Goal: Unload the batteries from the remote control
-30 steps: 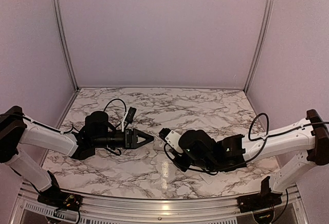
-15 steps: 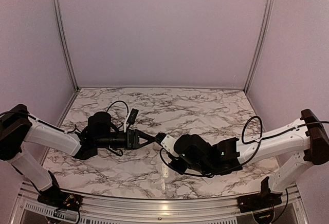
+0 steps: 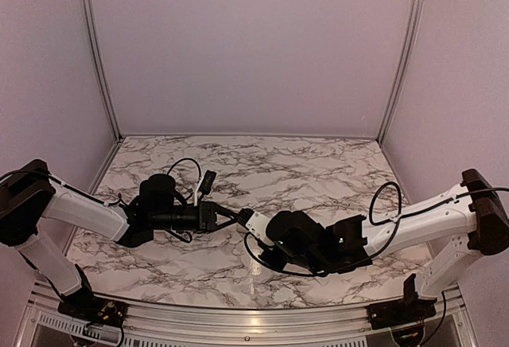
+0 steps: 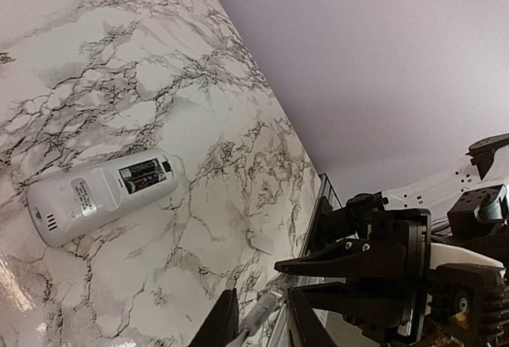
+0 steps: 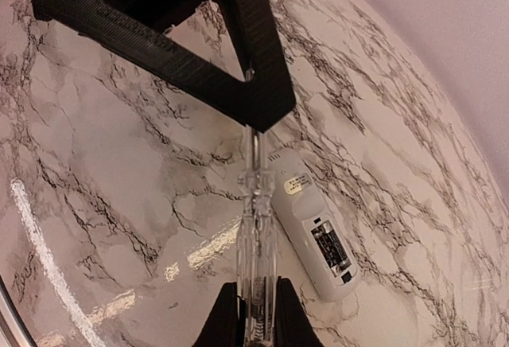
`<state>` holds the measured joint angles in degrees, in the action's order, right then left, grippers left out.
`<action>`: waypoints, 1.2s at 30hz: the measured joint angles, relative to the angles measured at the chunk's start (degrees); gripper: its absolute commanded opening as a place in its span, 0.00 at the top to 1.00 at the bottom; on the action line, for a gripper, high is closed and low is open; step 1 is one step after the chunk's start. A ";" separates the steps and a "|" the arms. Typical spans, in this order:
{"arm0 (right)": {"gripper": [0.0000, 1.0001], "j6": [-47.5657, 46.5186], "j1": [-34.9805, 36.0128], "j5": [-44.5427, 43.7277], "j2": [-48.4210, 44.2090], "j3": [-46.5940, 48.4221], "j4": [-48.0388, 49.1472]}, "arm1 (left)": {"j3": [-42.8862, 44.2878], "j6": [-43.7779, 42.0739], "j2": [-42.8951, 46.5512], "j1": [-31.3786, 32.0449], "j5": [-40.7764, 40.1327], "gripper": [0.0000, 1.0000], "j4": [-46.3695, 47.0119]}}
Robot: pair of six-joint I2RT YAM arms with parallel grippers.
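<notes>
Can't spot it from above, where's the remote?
Right wrist view: the remote lies on the table, just right of the clear stick, batteries inside.

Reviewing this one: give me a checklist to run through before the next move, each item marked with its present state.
1. Right tool shut on the clear stick: ok.
2. Left tool lined up on the stick's far end: ok.
3. Left tool clamped firmly on it: cannot tell.
4. Remote control lying recess up, free of both arms: ok.
5. Cover off the compartment: ok.
6. Batteries out of the remote: not ok, they sit in the recess.
</notes>
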<state>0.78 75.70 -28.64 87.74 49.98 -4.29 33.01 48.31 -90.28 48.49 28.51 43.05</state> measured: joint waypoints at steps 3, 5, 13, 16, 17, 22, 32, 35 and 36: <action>1.00 -0.07 0.00 -0.02 0.04 0.04 0.37 | 0.04 0.20 -0.46 0.00 0.09 0.94 0.02; 1.00 -0.02 0.00 -0.13 0.20 0.04 0.31 | 0.20 0.87 -0.55 0.00 0.66 1.00 0.66; 0.73 0.50 0.00 -1.92 0.68 0.04 0.70 | 0.68 1.42 -1.05 0.00 1.73 1.00 2.51; 0.39 1.88 0.09 -2.71 0.83 0.09 0.81 | 0.66 1.57 -1.22 0.00 1.88 1.00 3.26; 0.29 2.56 0.11 -3.17 0.92 0.11 0.74 | 0.66 1.60 -1.22 0.00 1.90 1.00 3.54; 0.07 6.32 -0.17 -4.90 0.85 0.15 0.55 | 0.17 1.55 -1.16 0.00 1.40 1.00 5.35; 0.06 17.33 -7.26 9.18 -11.50 -7.56 13.07 | -4.20 0.24 2.84 0.00 -1.22 1.00 9.35; 0.07 22.43 -9.09 14.36 -15.93 -12.41 21.38 | -5.53 0.09 4.59 0.00 -1.75 1.00 11.32; 0.07 24.41 -9.42 15.69 -16.68 -13.60 23.74 | -5.99 0.07 5.16 0.00 -1.88 1.00 12.17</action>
<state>25.19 66.28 -12.95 71.07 36.38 19.44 27.03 48.38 -85.12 48.49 26.63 55.22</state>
